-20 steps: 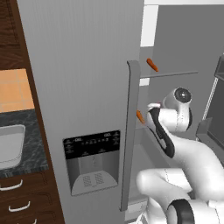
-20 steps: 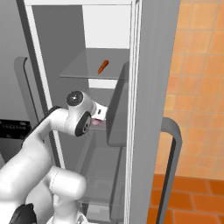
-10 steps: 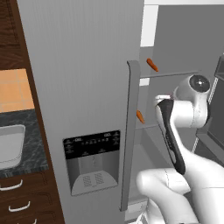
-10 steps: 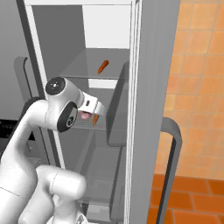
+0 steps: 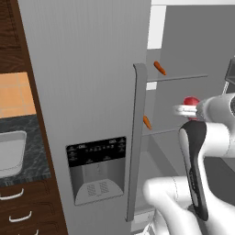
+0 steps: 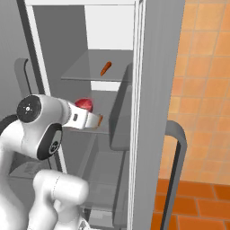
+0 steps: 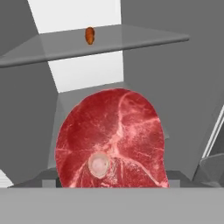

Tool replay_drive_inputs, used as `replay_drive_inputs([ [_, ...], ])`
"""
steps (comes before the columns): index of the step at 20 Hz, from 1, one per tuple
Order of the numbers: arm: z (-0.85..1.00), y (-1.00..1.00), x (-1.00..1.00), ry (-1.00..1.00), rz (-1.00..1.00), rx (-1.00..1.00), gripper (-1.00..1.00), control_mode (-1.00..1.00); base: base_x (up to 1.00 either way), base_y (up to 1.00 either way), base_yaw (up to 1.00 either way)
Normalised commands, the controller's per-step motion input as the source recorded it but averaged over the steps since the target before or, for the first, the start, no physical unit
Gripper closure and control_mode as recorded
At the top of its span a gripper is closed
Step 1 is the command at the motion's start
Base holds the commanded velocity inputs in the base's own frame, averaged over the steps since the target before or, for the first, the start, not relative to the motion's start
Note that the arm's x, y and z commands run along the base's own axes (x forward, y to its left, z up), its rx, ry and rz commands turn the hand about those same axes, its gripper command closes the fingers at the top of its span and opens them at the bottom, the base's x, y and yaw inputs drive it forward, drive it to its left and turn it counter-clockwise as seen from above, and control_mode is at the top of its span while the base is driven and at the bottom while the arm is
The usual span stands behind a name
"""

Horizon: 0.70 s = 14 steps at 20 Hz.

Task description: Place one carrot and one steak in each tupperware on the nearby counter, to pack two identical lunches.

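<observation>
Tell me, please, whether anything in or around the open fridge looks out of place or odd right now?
Slightly odd: food lies loose in the fridge. One carrot rests bare on the upper glass shelf, a second carrot lies at the edge of the lower shelf, and the steak is held upright in my gripper, facing the hand camera. Nothing looks spilled or damaged.

Open fridge (image 5: 92, 92) (glass shelves (image 6: 85, 72))
</observation>
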Motion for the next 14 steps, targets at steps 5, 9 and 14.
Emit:
replay_drive_inputs([
  [5,0.19,0.19,-0.45,-0.01,0.00,0.00,1.00,1.00,-0.40,0.16,0.00],
  [9,0.00,0.00,0.00,0.00,0.00,0.00,1.00,1.00,-1.00,0.35,0.00],
  [14,0.00,0.00,0.00,0.00,0.00,0.00,1.00,1.00,-0.97,0.97,0.00],
])
